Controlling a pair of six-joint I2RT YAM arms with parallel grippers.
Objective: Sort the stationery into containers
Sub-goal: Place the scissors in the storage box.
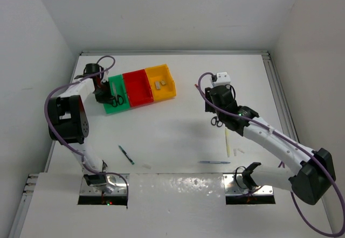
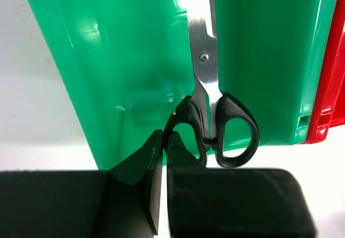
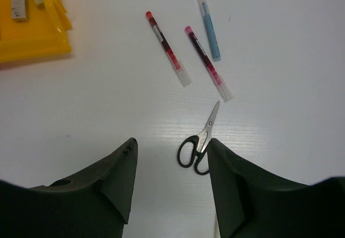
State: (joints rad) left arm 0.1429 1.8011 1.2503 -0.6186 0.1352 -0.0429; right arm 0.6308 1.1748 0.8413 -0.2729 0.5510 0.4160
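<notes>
- Plainly, the left gripper (image 2: pixel 164 137) is pinched closed on a scissors handle at the green bin's (image 2: pixel 124 60) rim, near the table's (image 1: pixel 178 135) far-left corner; the black-handled scissors (image 2: pixel 207 71) are over the bin.
- Right gripper (image 3: pixel 171 141) is half open above a second pair of scissors (image 3: pixel 198 141) lying mid-table.

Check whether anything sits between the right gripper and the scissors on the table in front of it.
Nothing visible does. The right gripper is open, and the scissors lie flat well below its fingertips; the pens are farther off.

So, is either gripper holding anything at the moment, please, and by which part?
Yes, the left one. The left gripper is shut on one handle of the scissors over the green bin; the right gripper hangs open, empty.
</notes>
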